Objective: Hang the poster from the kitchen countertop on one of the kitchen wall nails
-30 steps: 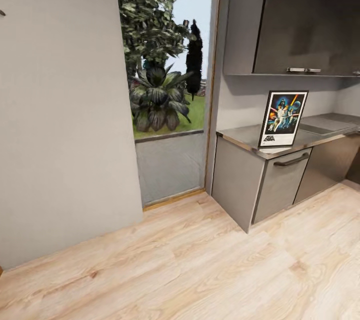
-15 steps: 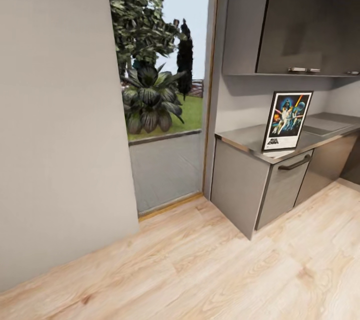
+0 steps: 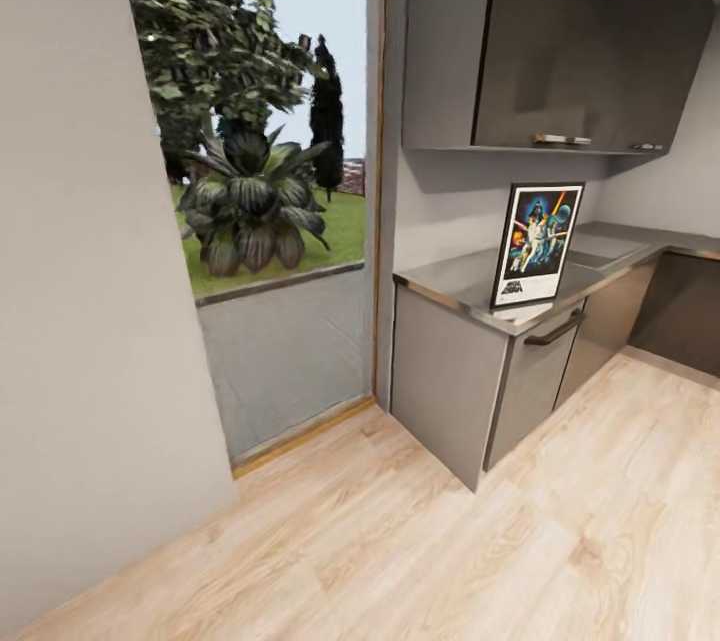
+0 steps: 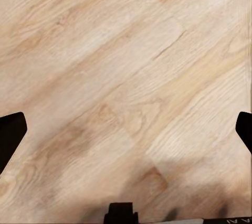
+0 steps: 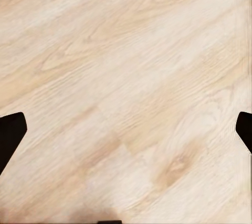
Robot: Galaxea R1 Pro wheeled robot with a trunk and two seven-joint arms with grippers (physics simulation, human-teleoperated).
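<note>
approach to the poster [image 3: 536, 244]
camera has swung, shifting it leftward in view; it stands upright on the kitchen countertop [image 3: 450, 283]. left gripper [image 4: 126, 129] and right gripper [image 5: 126, 129] spread wide, empty.

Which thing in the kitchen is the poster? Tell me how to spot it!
Find the tall window with garden plants, then look right to the grey kitchen countertop. Near its front edge, above a drawer with a dark handle, stands the poster. It is the one colourful upright rectangle there, black-framed with dark blue artwork among plain grey cabinets.
</note>
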